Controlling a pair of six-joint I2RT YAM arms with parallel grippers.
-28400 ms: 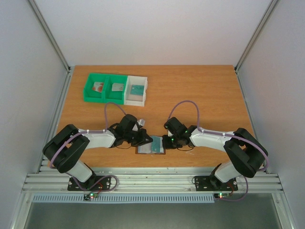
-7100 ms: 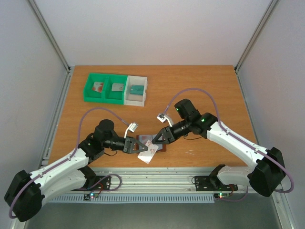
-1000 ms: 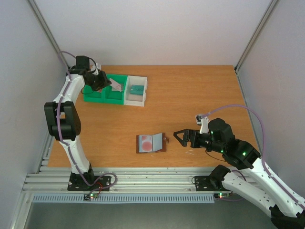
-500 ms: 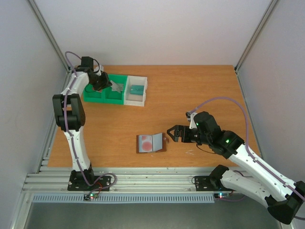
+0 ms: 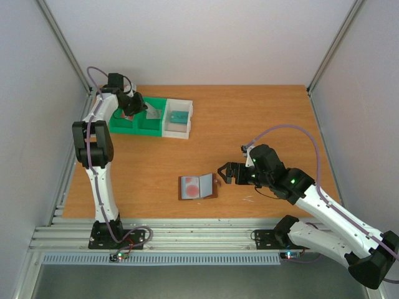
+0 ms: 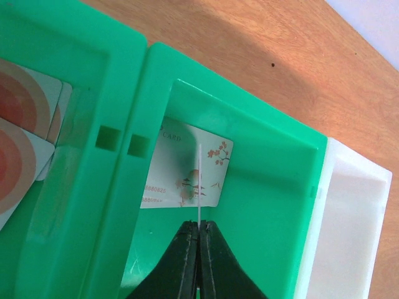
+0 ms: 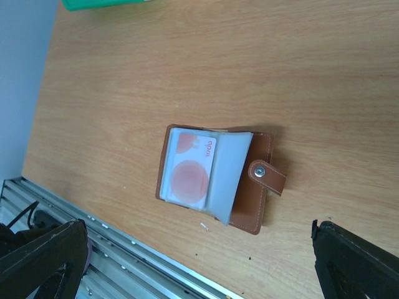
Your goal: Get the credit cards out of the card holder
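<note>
One card [image 6: 199,180]: clamped edge-on by left gripper [image 6: 198,227], above green bin [image 6: 268,205].
Risk: released edge-on, it may lean against the bin wall.
Right gripper [image 5: 225,173]: jaws apart, mid-frame.

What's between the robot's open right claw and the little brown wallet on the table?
Just bare orange-brown wooden table, a short strip in the top view between the right claw and the open brown leather card holder.

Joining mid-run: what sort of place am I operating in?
Most likely a lab robot test cell, not a home or shop: a wooden table enclosed by plain white panels on aluminium framing, with plastic sorting bins and a card holder laid out.
</note>
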